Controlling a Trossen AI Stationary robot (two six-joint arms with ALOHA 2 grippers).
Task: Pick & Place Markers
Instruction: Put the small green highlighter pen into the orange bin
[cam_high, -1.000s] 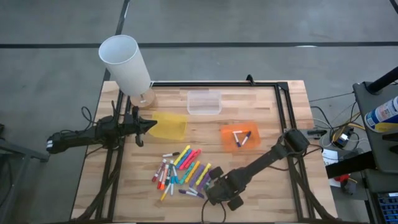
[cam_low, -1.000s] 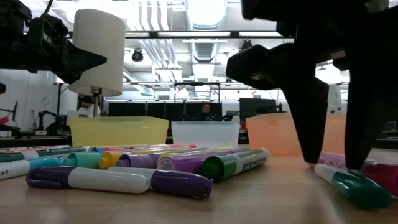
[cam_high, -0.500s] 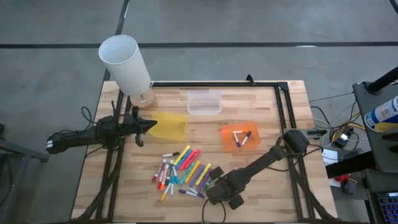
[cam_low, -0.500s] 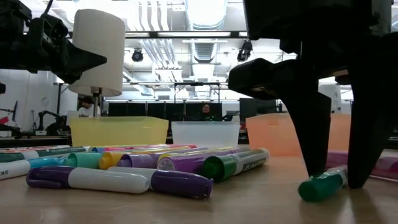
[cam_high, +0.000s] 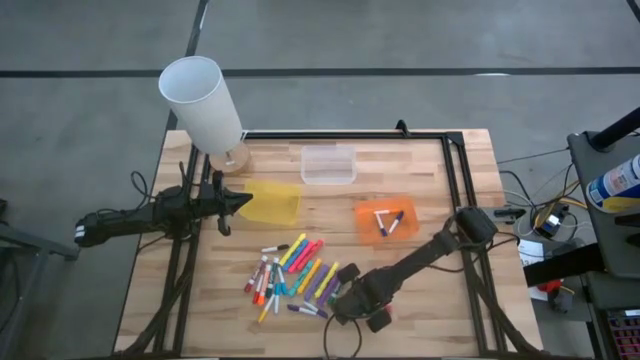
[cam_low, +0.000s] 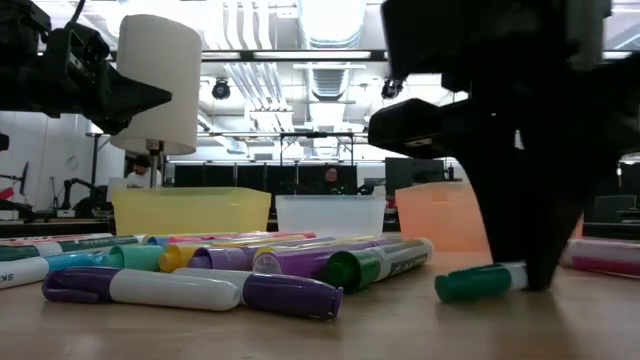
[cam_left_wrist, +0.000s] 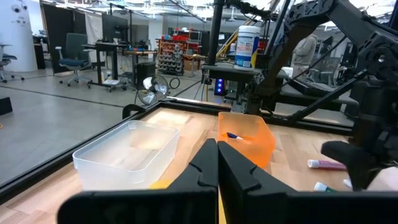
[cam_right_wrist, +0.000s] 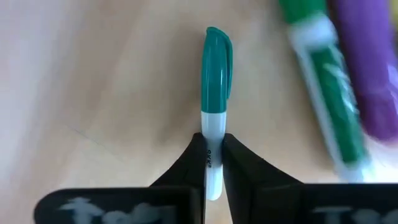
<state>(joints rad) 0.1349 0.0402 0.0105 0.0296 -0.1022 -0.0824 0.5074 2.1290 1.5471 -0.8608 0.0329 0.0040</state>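
Note:
Several capped markers (cam_high: 295, 275) lie in a loose pile on the wooden table (cam_high: 430, 160), near its front. My right gripper (cam_high: 347, 298) stands at the pile's right end, shut on a white marker with a teal cap (cam_low: 480, 282); the marker also shows in the right wrist view (cam_right_wrist: 216, 74). My left gripper (cam_high: 245, 200) is shut and empty, held level above the yellow tray (cam_high: 272, 203). My right gripper pinches the marker's white barrel (cam_right_wrist: 212, 127) between its two fingers, behind the teal cap. The fingers (cam_low: 530, 230) come from above, pointing down, and lie across the marker. The marker lies about level at the table top, cap toward the table's left; whether it is clear, I cannot tell.
An orange tray (cam_high: 385, 222) holds a few markers at the right. A clear tray (cam_high: 328, 165) stands at the far middle. A tall white cylinder (cam_high: 200, 100) stands at the far left corner. A green and a purple marker (cam_right_wrist: 348, 81) lie close beside the held one.
My right gripper has shut on the teal-capped marker, which lay between its open fingers. The marker has turned about on the table: its cap pointed toward the near edge and now points toward the table's left.

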